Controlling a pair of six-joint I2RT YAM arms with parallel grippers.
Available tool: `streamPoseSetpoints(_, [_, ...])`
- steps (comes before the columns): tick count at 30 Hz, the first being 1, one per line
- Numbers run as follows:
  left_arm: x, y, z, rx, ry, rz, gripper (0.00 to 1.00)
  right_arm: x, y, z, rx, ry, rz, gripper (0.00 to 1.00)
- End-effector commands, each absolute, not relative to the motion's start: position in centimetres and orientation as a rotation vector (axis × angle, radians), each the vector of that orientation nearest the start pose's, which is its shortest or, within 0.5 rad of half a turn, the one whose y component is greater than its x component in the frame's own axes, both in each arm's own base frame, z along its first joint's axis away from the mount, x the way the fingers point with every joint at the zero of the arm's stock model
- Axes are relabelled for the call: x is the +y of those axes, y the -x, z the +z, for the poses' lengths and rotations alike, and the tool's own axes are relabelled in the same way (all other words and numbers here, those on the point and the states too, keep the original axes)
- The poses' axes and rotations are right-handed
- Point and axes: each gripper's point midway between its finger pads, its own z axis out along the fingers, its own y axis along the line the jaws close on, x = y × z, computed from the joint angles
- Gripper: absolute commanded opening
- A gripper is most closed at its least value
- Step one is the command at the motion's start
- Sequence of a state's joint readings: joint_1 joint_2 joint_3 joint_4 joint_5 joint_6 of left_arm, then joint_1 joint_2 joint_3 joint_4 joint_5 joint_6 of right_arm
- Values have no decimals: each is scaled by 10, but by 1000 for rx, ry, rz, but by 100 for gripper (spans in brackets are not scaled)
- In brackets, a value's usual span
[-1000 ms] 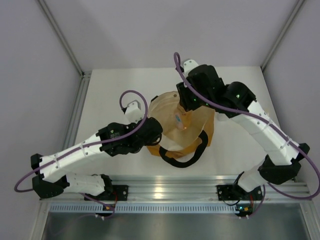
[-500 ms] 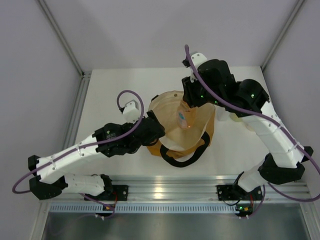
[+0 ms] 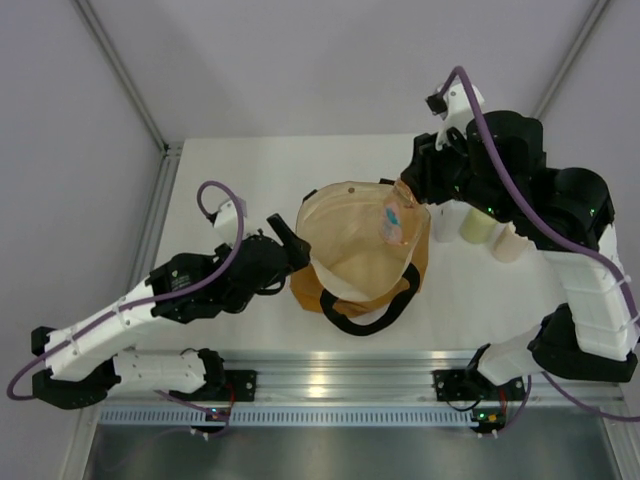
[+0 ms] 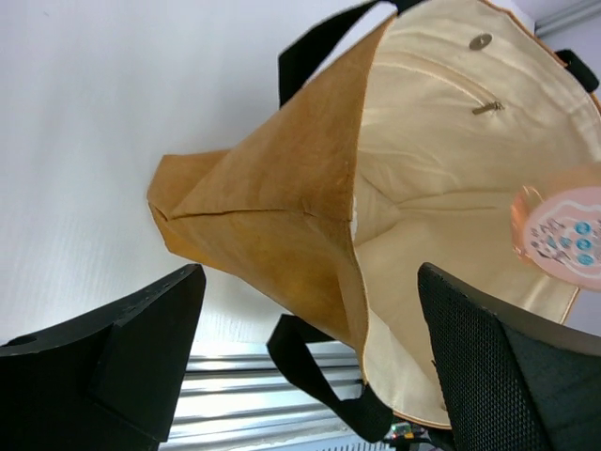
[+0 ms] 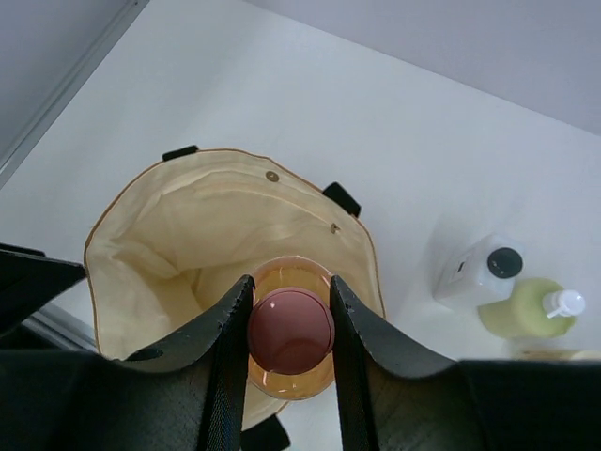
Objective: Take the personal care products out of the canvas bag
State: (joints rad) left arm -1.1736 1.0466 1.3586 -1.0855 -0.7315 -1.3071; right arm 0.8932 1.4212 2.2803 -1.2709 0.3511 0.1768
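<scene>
Top, left-wrist and right-wrist views. The slim orange bottle (image 3: 396, 220) sits between the two fingers of the right pincer (image 5: 291, 299), cap upward. Its pink cap (image 5: 290, 331) fills the gap between them. The right pincer is narrowly set and pinches the bottle's cap on both sides. The bottle hangs over the right part of the open mouth of the canvas bag (image 3: 350, 262); whether its base is above the rim cannot be told.

The bag stands on the white worktop (image 3: 230, 170), cream lining exposed, with one black loop handle (image 3: 362, 318) lying at its near side. The left pincer (image 4: 310, 282) is spread wide, just beside the bag's left wall. The bag's folded edge lies in the gap, and neither finger visibly presses it.

Right of the bag on the worktop stand the whitish bottle (image 5: 484, 272), the yellow-green bottle (image 5: 526, 313) and the beige bottle (image 3: 508, 245), close together.
</scene>
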Motion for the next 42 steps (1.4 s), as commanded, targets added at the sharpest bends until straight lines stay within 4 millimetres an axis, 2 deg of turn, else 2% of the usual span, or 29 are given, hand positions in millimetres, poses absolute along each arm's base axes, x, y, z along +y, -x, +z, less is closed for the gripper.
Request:
streamPoseSetpoints(1, [-177, -185, 306, 2061, 485, -478, 99, 161, -226, 538, 1691, 268, 366, 0])
streamPoseSetpoints(3, [-166, -183, 303, 2057, 495, -450, 99, 147, -227, 550, 1655, 221, 328, 0])
streamPoseSetpoints(7, [-159, -181, 294, 2068, 499, -411, 99, 131, -227, 568, 1607, 160, 302, 0])
streamPoseSetpoints(13, [-159, -177, 274, 2114, 490, -372, 99, 95, -225, 586, 1548, 49, 200, 0])
streamPoseSetpoints(16, [-159, -176, 268, 2125, 487, -362, 99, 78, -224, 586, 1545, 20, 115, 0])
streamPoseSetpoints(19, [-159, -176, 267, 2127, 484, -358, 99, 65, -225, 576, 1566, -8, 47, 0])
streamPoseSetpoints(21, [-159, -177, 270, 2118, 486, -359, 99, 68, -233, 557, 1604, -7, -2, 0])
streamPoseSetpoints(22, [-158, -178, 270, 2115, 486, -359, 99, 58, -229, 556, 1597, -36, -6, 0])
streamPoseSetpoints(24, [-156, -179, 275, 2103, 485, -357, 99, 67, -241, 531, 1636, -24, -14, 0])
streamPoseSetpoints(25, [-155, -179, 276, 2100, 484, -352, 99, 48, -238, 530, 1614, -82, -22, 0])
streamPoseSetpoints(26, [-154, -179, 279, 2093, 487, -356, 99, 56, -252, 510, 1638, -88, -15, 0])
streamPoseSetpoints(27, [-153, -180, 279, 2091, 485, -348, 99, 61, -256, 501, 1648, -63, 31, 0])
streamPoseSetpoints(28, [-152, -180, 281, 2084, 484, -344, 99, 43, -254, 499, 1632, -118, 10, 0])
streamPoseSetpoints(29, [-151, -180, 281, 2082, 480, -340, 99, 49, -265, 481, 1653, -105, 18, 0])
streamPoseSetpoints(30, [-150, -180, 282, 2082, 478, -336, 99, 46, -268, 474, 1657, -115, 13, 0])
streamPoseSetpoints(31, [-150, -181, 282, 2081, 476, -334, 99, 36, -271, 459, 1673, -137, -20, 0])
streamPoseSetpoints(33, [-149, -181, 280, 2083, 474, -326, 99, 33, -277, 454, 1651, -157, -3, 0])
streamPoseSetpoints(34, [-148, -181, 280, 2080, 475, -323, 99, 25, -280, 436, 1671, -175, -30, 0])
streamPoseSetpoints(36, [-147, -181, 274, 2081, 478, -306, 99, 25, -287, 429, 1649, -184, 3, 0])
streamPoseSetpoints(37, [-147, -181, 272, 2082, 482, -300, 99, 17, -290, 410, 1665, -201, -19, 0])
streamPoseSetpoints(40, [-146, -181, 264, 2094, 485, -284, 99, 7, -297, 390, 1628, -229, -24, 0])
streamPoseSetpoints(42, [-146, -180, 259, 2104, 489, -277, 99, 6, -298, 386, 1597, -216, -15, 0])
